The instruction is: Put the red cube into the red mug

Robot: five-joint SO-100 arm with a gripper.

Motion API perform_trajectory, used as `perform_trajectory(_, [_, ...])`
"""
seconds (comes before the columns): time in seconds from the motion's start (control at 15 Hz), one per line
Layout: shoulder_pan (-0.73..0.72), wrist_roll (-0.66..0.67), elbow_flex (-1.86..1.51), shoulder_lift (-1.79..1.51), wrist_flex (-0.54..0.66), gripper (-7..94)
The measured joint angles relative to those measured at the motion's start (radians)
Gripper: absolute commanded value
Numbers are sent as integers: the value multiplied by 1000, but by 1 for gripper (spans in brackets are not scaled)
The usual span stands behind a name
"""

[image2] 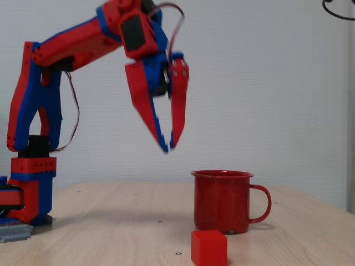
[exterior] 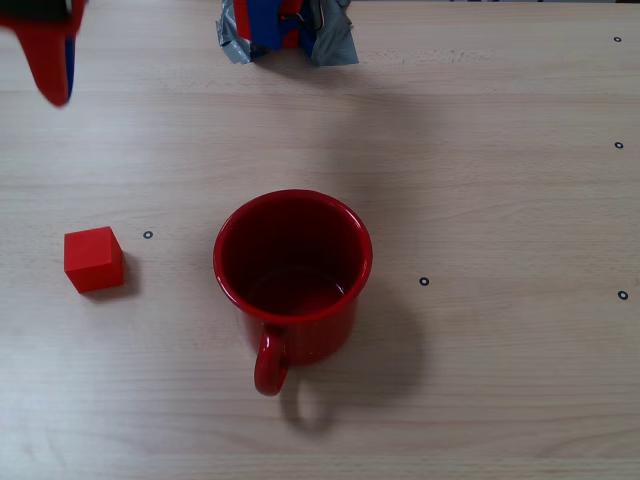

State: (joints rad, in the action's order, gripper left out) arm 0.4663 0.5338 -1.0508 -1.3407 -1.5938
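Note:
The red cube (exterior: 93, 259) lies on the wooden table, left of the red mug (exterior: 300, 335) in a fixed view and a short way apart from it. The mug stands upright with nothing inside, its handle (exterior: 270, 368) toward the picture's lower edge. In another fixed view the cube (image2: 209, 247) sits in front of the mug (image2: 222, 202). My gripper (image2: 169, 148) hangs high in the air, left of the mug and well above the table, pointing down. Its fingertips almost meet and hold nothing. Only one red finger (exterior: 50, 60) shows at the top left corner.
The arm's base (image2: 30, 194) stands at the left, fixed with grey tape (exterior: 335, 45) at the table's far edge. Small black ring marks (exterior: 424, 281) dot the wood. A white wall rises behind the table.

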Motion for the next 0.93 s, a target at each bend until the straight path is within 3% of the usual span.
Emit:
perform_trajectory(0.6, [46,67,198,379,8,0])
perform_trajectory(0.93, [11,67,213,463,74,0])
